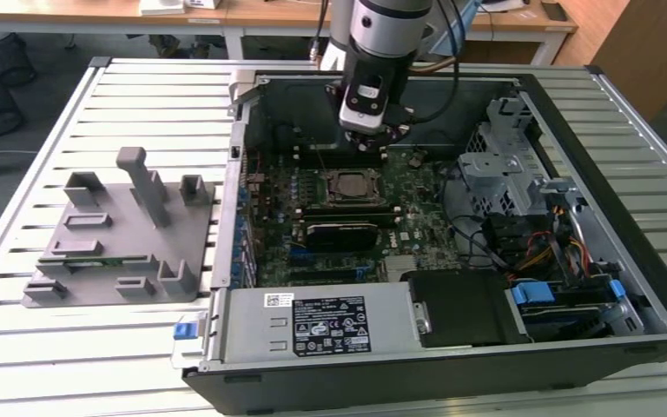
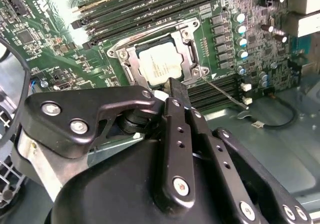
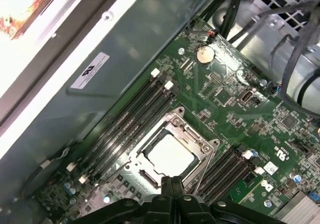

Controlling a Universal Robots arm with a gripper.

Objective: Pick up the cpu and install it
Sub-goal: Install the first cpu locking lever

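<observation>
Already the cpu [image 3: 170, 155] sits in the motherboard [image 3: 240, 109] socket.

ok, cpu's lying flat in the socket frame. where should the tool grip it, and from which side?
By two opposite edges, coming straight down from above. The cpu lies flat with its silvery top up, and the metal socket frame rings it closely, so a sideways approach looks blocked. The tool sits just beside it.

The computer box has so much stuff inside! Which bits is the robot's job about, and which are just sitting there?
For the job:
- cpu, lying in its socket frame
- claw, hanging over the board near the cpu, holding nothing

Just sitting there:
- grey plastic holder beside the case
- grey box with black label
- coin battery
</observation>
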